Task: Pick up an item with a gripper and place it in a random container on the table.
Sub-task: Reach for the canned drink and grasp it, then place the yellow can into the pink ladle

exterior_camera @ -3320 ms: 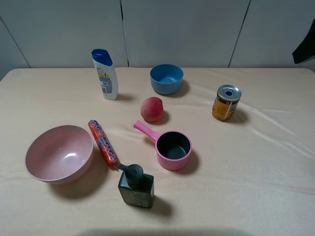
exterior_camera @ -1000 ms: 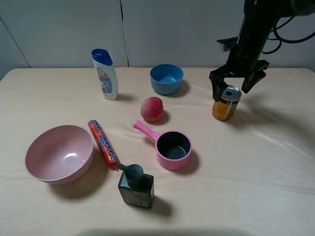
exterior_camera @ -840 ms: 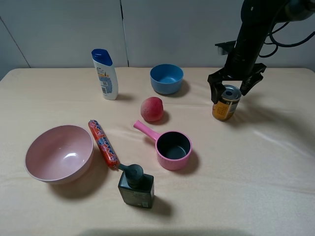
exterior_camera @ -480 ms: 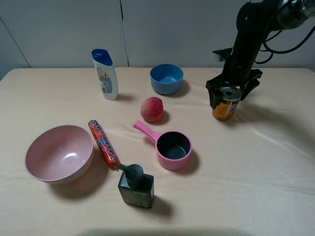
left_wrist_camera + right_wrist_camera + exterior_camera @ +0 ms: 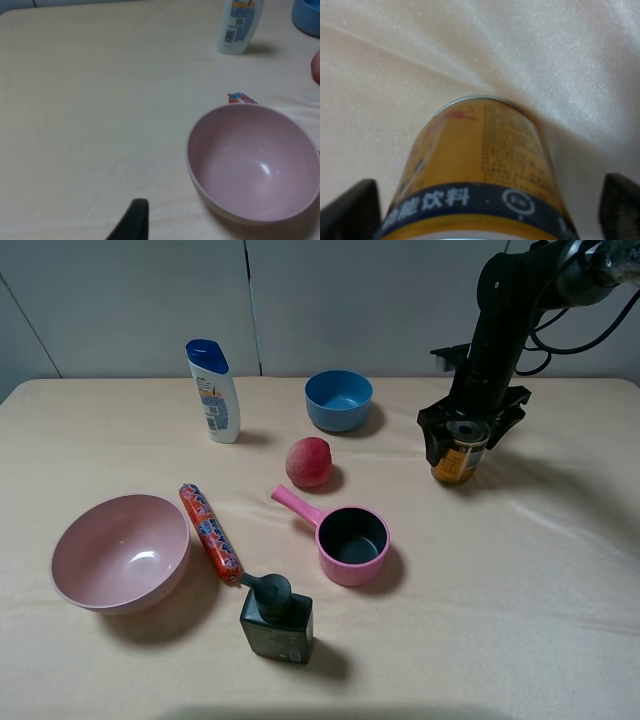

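The tin can [image 5: 458, 462], with a yellow-orange label, stands upright at the table's [image 5: 520, 590] far right. My right gripper [image 5: 468, 432] is open and lowered over the can's top, one black finger on each side and a gap to each. In the right wrist view the can [image 5: 480, 170] fills the middle between the two fingertips [image 5: 350, 212]. The small pink saucepan [image 5: 345, 572] sits empty near the table's centre, handle pointing far-left. Only one black fingertip [image 5: 134, 220] of my left gripper shows, above bare cloth near the large pink bowl [image 5: 255, 160].
A peach [image 5: 309, 462] and a blue bowl [image 5: 339, 400] lie beyond the saucepan. A white shampoo bottle [image 5: 213, 391] stands far left. A red sausage [image 5: 210, 532], the large pink bowl [image 5: 120, 552] and a dark pump bottle [image 5: 275, 620] are front left.
My right arm came into view from the far right and lowered over the can. Its open fingers have sunk from above the lid to beside the can's upper part.
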`<state>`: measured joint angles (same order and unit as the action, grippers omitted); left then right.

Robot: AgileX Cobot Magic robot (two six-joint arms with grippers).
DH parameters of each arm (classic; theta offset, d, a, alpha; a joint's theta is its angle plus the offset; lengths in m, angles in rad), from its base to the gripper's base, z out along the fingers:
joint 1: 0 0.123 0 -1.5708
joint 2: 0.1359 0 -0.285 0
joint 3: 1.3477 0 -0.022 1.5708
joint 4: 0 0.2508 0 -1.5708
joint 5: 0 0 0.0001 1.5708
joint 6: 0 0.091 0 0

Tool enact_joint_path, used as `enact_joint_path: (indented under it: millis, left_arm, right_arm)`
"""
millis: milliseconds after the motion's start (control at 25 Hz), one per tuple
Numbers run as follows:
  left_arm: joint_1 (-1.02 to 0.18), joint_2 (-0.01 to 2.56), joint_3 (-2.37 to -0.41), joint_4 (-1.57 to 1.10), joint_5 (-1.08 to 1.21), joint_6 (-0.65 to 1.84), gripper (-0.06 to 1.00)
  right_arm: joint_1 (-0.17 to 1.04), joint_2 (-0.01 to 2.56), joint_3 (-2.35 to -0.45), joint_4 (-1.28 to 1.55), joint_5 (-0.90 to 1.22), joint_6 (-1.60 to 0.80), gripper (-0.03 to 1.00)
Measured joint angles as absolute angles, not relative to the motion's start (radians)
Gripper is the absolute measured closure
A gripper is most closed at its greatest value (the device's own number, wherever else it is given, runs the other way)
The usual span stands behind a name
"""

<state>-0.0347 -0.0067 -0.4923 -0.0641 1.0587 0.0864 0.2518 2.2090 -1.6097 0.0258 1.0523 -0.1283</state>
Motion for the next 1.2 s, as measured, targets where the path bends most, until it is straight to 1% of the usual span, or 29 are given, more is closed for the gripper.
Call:
enact_joint_path:
  millis: [80, 800, 1200]
  left_arm:
    - [-0.035, -0.007, -0.492, -0.064, 1.059, 0.086, -0.05]
    - [-0.035, -0.007, -0.492, -0.064, 1.059, 0.086, -0.05]
    - [-0.035, -0.007, -0.492, -0.064, 1.059, 0.086, -0.05]
  right_arm:
    - [0.252, 2.209, -1.610, 0.034, 1.054, -0.132, 0.46]
    - [0.252, 2.208, -1.610, 0.032, 1.066, -0.169, 0.46]
    - [0.252, 2.109, -1.610, 0.039, 1.166, -0.170, 0.46]
